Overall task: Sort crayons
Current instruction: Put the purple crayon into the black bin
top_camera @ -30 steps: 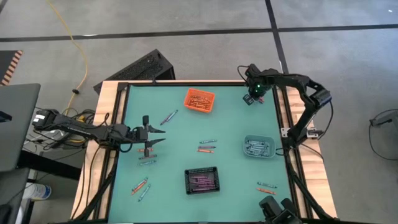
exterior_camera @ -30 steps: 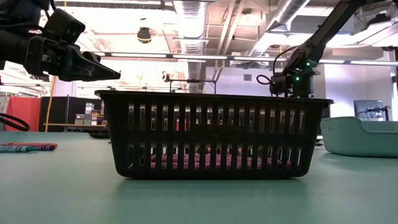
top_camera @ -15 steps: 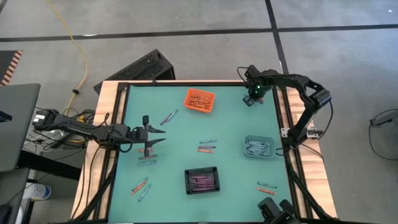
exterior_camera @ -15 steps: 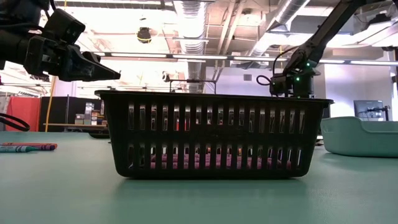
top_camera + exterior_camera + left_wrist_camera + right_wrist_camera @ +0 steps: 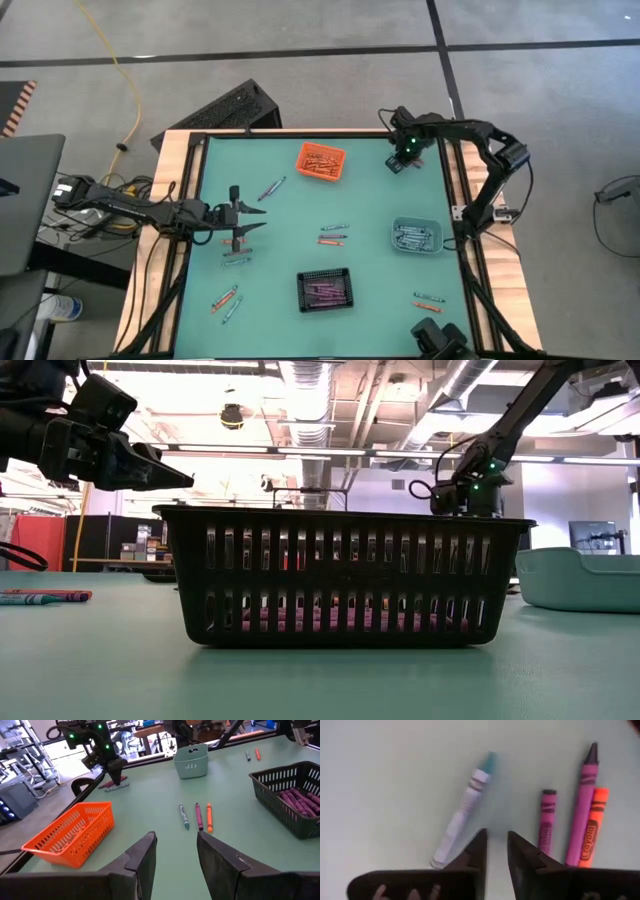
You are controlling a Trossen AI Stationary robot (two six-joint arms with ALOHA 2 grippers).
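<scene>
Teal table (image 5: 280, 215) (crayons (image 5: 333, 234) scattered) | left gripper (image 5: 262, 211) parted | right gripper (image 5: 495, 842) parted, empty

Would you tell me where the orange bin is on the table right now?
In the high view, the orange bin sits near the table's far edge, about midway across, with the right gripper to its right.

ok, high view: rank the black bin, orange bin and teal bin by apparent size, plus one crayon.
1. black bin, largest.
2. teal bin and orange bin look about alike; not ranking them.
3. Any single crayon, e.g. the orange crayon mid-table, far smaller than every bin.
</scene>
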